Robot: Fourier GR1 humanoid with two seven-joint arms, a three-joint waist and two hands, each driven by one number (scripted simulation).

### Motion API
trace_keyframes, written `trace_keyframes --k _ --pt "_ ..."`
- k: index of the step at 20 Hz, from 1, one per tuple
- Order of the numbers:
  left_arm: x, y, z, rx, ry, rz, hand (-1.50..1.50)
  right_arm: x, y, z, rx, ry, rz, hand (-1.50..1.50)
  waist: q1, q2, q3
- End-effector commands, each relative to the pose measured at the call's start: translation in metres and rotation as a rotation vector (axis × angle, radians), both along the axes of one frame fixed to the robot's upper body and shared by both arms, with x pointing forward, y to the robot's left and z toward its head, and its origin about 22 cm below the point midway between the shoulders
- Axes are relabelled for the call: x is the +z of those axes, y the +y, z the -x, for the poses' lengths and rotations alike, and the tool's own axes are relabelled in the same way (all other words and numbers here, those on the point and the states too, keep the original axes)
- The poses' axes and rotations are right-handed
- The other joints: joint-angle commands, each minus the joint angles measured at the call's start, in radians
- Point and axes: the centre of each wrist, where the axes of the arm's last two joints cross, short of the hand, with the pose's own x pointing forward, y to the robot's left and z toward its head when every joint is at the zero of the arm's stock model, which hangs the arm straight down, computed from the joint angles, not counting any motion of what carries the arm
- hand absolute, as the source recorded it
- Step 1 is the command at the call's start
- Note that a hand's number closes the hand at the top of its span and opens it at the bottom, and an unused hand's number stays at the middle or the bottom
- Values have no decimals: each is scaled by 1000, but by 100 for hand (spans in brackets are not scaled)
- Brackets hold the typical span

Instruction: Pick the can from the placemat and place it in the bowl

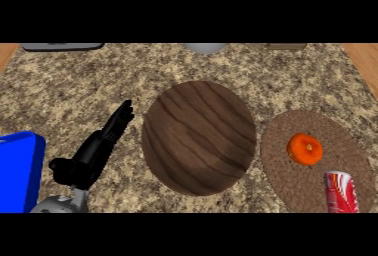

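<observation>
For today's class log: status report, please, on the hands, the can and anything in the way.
Left robot hand open, resting left of wooden bowl; right hand not in view. Red can upright on round placemat, untouched. Orange fruit beside can, on the bowl side.

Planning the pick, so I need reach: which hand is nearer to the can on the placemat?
Only the left hand shows, so no comparison is possible. It rests open left of the wooden bowl; the can stands far across on the placemat. The right hand is out of view.
</observation>
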Motion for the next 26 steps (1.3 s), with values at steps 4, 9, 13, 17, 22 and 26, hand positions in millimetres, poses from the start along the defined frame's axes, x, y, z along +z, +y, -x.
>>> trace_keyframes --k 4,9,13,17,22,26 --pt "0 -2 -4 -47 7 -6 0 -11 49 27 -145 164 60 -150 31 0 1" --pt "-5 -4 -13 -39 -8 0 0 -8 73 5 -208 172 60 -150 36 0 1" --pt "-13 -11 -3 -45 -8 3 0 -32 80 0 -198 189 77 -150 37 -2 2" --pt "-8 -18 -7 -46 16 14 0 -42 74 -17 -210 130 97 -150 39 -2 2" --pt "5 -19 -15 -44 5 5 0 -57 73 -23 -206 33 99 -150 38 -3 3" --pt "7 -11 -5 -43 -11 7 0 -77 82 -31 -198 5 102 -150 42 -3 3"
